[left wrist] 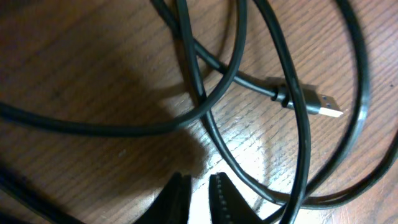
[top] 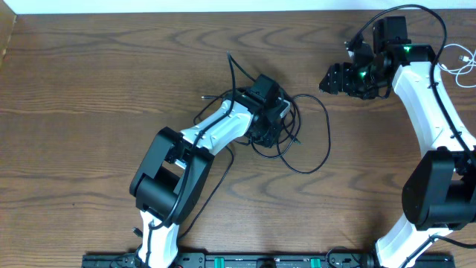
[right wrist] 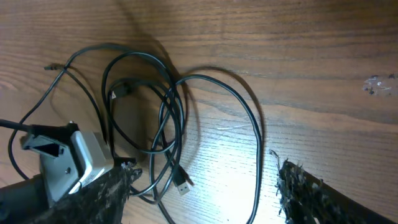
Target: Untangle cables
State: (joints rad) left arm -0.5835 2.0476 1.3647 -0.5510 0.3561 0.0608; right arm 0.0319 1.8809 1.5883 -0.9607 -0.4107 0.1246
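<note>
The black cables (top: 301, 138) lie in a loose tangle of loops at the table's middle. My left gripper (top: 269, 123) is low over the tangle's left part. In the left wrist view its jaws (left wrist: 198, 183) are nearly closed with only a thin gap and hold nothing; loops and a USB plug (left wrist: 323, 106) lie just beyond them. My right gripper (top: 332, 78) hovers apart at the upper right, wide open and empty (right wrist: 205, 186). Its view shows the tangle (right wrist: 168, 118), the plug (right wrist: 182, 185) and the left gripper's body (right wrist: 68, 155). A white cable (top: 461, 59) lies at the far right edge.
The wooden table (top: 89, 89) runs out to the left and front. The left arm's white links (top: 216, 130) cross the middle of it. The right arm (top: 428, 104) stands along the right side. A black rail (top: 245, 260) runs along the front edge.
</note>
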